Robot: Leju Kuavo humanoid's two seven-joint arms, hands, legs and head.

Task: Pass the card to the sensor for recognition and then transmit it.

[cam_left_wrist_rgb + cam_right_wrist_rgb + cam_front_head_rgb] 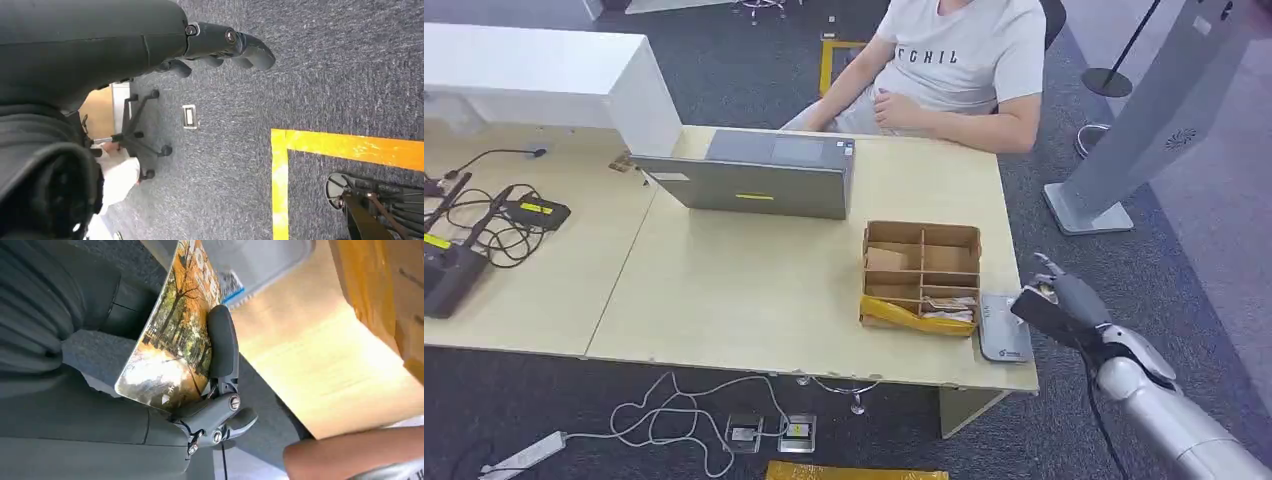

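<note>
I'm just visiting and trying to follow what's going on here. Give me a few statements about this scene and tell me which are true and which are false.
1. The right hand holds a card printed with autumn trees. True.
2. The card already lies flat on the grey sensor. False: it is in the hand, at the table's edge beside the sensor.
3. The left hand grips a second card. False: it holds nothing and hangs over the carpet.
4. A cardboard organiser box with compartments sits on the table next to the sensor. True.
5. The laptop stands wide open. True.
6. A person sits at the table's far side. True.
</note>
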